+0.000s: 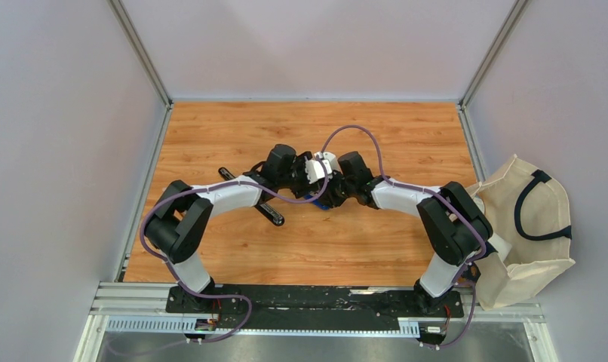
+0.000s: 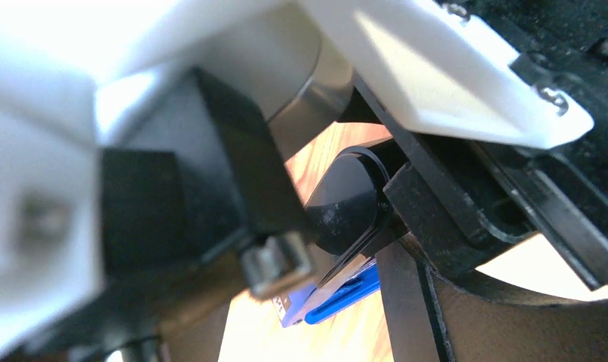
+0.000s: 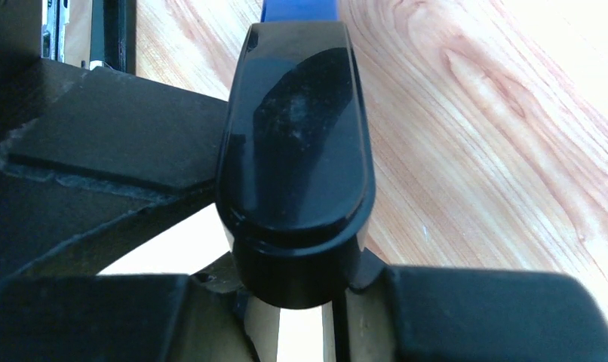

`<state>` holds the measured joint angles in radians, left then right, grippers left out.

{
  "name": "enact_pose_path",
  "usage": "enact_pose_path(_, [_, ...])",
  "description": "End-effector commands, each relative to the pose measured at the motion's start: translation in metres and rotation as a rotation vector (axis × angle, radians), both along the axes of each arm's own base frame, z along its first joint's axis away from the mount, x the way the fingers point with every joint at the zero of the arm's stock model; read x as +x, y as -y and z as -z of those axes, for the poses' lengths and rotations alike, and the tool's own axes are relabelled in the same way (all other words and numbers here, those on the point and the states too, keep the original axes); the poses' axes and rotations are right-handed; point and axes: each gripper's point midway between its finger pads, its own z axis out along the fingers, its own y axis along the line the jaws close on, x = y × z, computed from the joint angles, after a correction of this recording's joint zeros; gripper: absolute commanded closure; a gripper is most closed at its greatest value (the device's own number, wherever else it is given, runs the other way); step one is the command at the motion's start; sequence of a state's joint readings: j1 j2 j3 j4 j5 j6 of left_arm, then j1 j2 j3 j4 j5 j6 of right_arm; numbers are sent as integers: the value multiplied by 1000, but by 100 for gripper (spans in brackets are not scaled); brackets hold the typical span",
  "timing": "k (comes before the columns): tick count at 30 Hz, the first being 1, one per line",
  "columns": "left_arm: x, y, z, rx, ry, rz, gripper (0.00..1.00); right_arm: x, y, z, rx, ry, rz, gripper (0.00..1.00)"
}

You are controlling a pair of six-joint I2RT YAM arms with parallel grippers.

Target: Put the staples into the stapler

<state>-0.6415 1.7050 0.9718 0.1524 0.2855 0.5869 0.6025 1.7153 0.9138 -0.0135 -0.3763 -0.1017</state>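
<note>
Wood-grain desk (image 1: 210,256) lies under me, with grey walls (image 1: 59,151) around it. At the right edge of the top view a beige cloth bag (image 1: 527,249) with dark handles slumps beside the desk. Farther in, left of centre, a long black bar (image 1: 271,213) lies flat, partly under my left arm. At the centre my right fingers (image 3: 497,317) are clenched on the stapler (image 3: 293,173), glossy black with a blue part. My left fingers (image 2: 158,219) stand wide beside it; whether they grasp anything I cannot tell. A small grey metal piece (image 2: 274,260) at their tip is part of my right gripper.
</note>
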Motion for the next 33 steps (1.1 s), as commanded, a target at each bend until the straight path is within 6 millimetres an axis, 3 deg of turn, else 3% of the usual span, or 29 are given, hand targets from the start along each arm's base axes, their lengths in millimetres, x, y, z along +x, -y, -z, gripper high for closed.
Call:
enact_pose_path(1, [28, 2, -37, -52, 106, -101, 28, -20, 14, 26, -85, -105, 5, 100])
enact_pose_path(12, [52, -27, -71, -171, 66, -232, 32, -14, 22, 31, -107, -95, 45, 100])
enact_pose_path(22, [63, -29, -59, -182, 35, -304, 30, -18, 19, 28, -89, -99, 25, 100])
enact_pose_path(33, [56, -15, -56, -224, -3, -261, 29, -37, 5, 18, -15, -167, -80, 100])
